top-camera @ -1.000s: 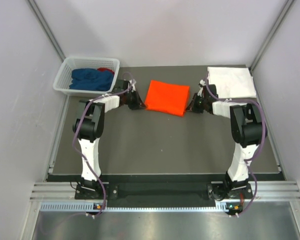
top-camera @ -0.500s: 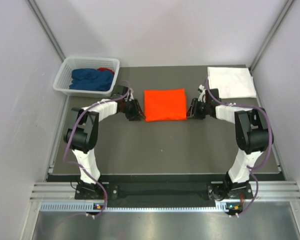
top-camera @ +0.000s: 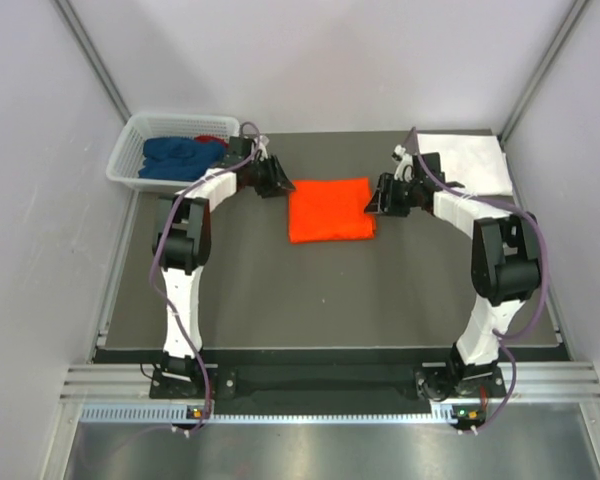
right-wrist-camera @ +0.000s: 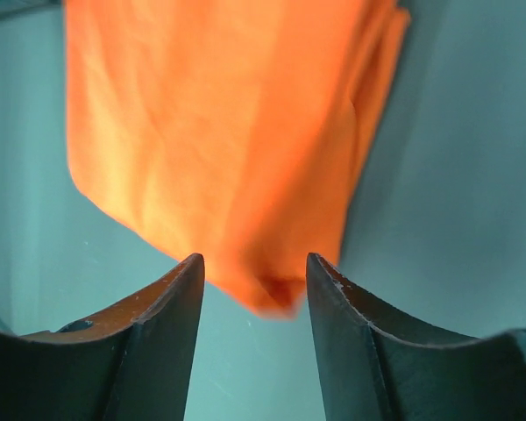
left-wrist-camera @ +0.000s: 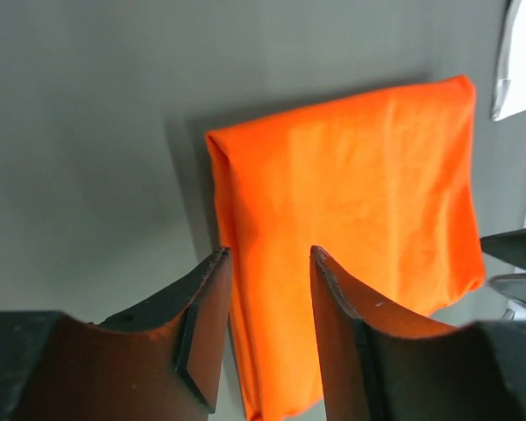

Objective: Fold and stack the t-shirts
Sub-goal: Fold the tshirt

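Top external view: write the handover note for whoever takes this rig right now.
Left gripper: open, empty, at the far-left corner of the orange t-shirt. Right gripper: open, empty, at its right edge.
Orange t-shirt: folded, flat mid-table. White t-shirt: folded, far-right corner.
Dark blue t-shirt and red t-shirt: crumpled in the basket.
Remaining: stack orange on white, fold and stack the other two.

- Top view: bright, even overhead light, no glare, sharp thruout; faint soft shadows under arms on the dark table (top-camera: 330, 290).
- Left wrist: orange t-shirt (left-wrist-camera: 351, 219) crisp, w/ soft shadow beside one folded edge; left fingers (left-wrist-camera: 206, 324) dim, slightly soft.
- Right wrist: cool teal cast; shirt's near corner blurred, right fingers (right-wrist-camera: 158, 351) dark.
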